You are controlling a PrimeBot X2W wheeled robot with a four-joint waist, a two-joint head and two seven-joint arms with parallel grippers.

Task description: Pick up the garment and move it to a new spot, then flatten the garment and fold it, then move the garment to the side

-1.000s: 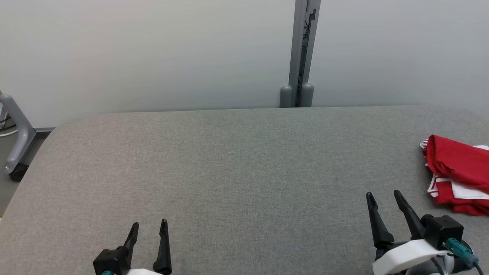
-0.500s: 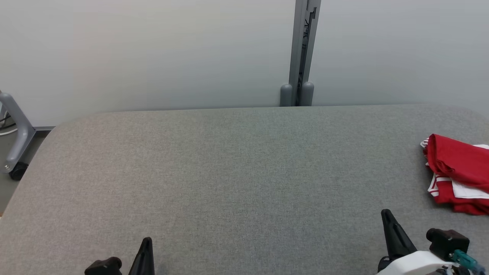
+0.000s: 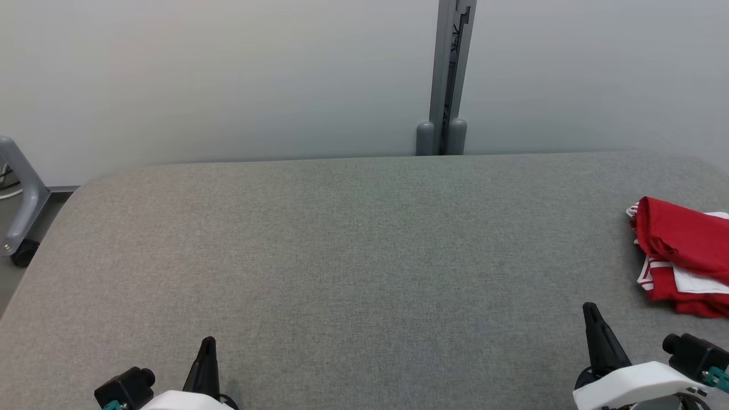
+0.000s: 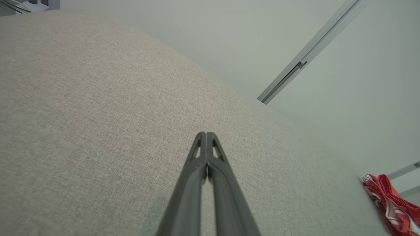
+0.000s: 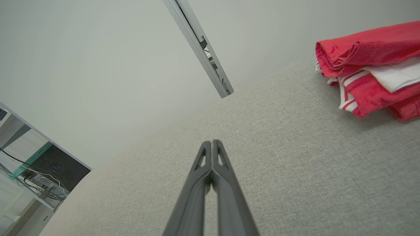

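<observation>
**L claw (image 3: 208, 343), R claw (image 3: 591, 312): both shut, nothing held**

Fingers of each are pressed tip to tip. The claws are seen low at near left & near right, over the grey desk (image 3: 364, 245). The red-and-white garment (image 3: 680, 250) is folded on the desk's right side, just beyond R claw, not touched by it.

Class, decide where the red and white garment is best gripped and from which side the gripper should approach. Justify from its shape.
Probably the thick rolled red edge of the garment, approached from the table's middle by the right gripper, opened first. That fold stands raised and faces the gripper, offering bulk to pinch.
</observation>
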